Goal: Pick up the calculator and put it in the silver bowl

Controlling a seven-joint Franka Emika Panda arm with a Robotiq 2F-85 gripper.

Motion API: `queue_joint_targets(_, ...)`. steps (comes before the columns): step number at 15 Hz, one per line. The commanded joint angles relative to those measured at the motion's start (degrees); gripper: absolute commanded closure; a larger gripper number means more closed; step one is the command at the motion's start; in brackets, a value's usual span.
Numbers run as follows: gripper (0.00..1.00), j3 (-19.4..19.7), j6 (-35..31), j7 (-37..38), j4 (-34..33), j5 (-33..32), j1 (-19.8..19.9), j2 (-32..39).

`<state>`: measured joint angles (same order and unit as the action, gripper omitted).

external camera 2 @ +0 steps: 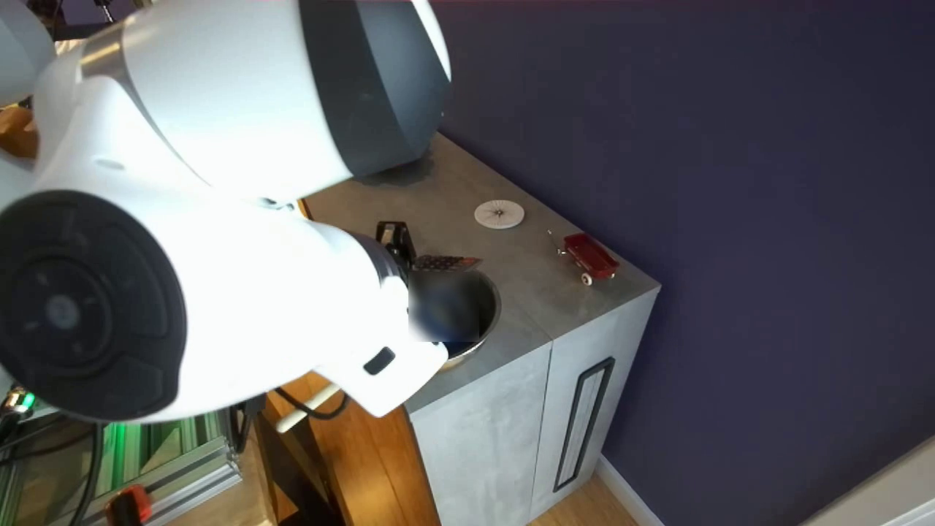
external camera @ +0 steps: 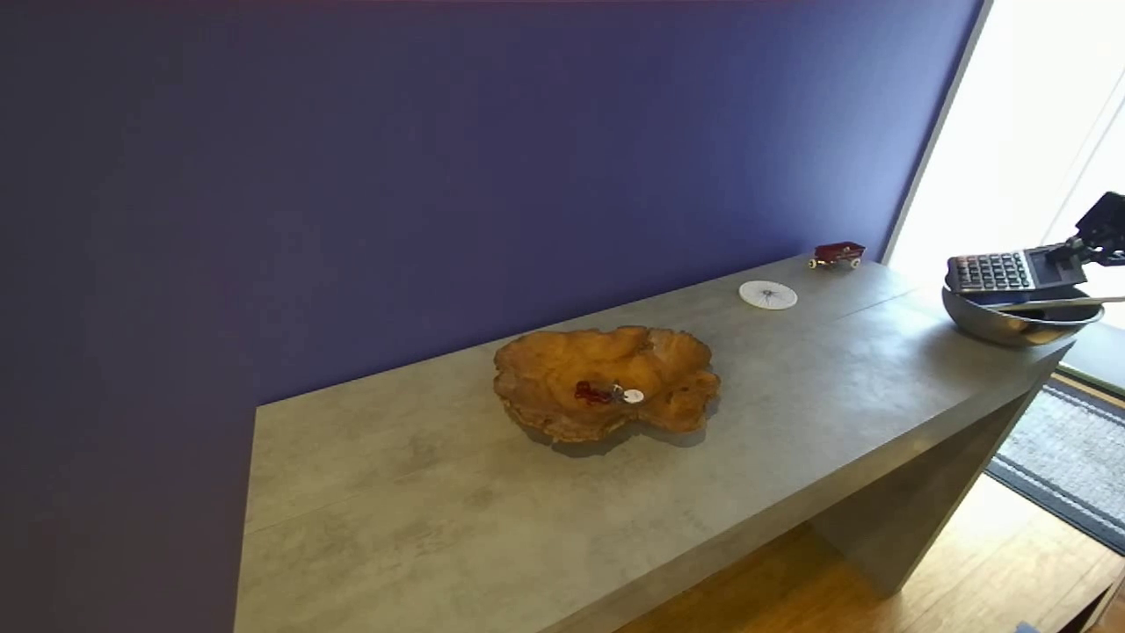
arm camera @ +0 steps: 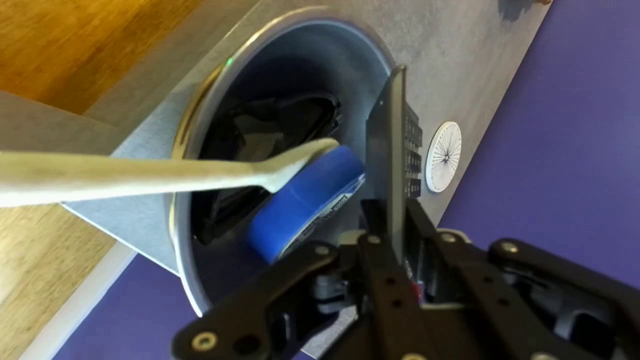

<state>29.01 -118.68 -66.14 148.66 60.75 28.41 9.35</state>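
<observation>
The calculator [external camera: 991,272] is a flat dark slab with light keys. It also shows in an exterior view [external camera 2: 451,262] and edge-on in the wrist view [arm camera: 386,130]. My gripper [arm camera: 390,215] is shut on one end of it; the gripper also shows in an exterior view [external camera: 1070,252]. The silver bowl [external camera: 1006,329] is right below, and the calculator hangs over its opening near the rim. The bowl's inner wall shows in the wrist view [arm camera: 350,47]. I cannot tell whether calculator and rim touch. In an exterior view the arm and a blurred patch hide part of the bowl [external camera 2: 494,314].
The silver bowl holds a blue tape roll [arm camera: 310,200], a black item [arm camera: 295,120] and a pale wooden utensil [arm camera: 150,175] sticking out past the rim. An amber wooden bowl [external camera: 562,352], a white disc [external camera: 767,295] and a red toy wagon [external camera: 839,252] stand along the counter.
</observation>
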Motion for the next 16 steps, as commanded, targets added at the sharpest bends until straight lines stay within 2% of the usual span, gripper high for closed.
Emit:
queue_joint_targets(1,0.96,0.61,2.06,1.2,-3.86,-1.75,1.96,2.45)
queue_joint_targets(8,0.96,0.94,3.47,3.53,-6.74,-3.92,3.5,3.12)
queue_joint_targets(16,0.96,-3.18,1.04,6.23,-6.89,-2.67,0.1,4.8)
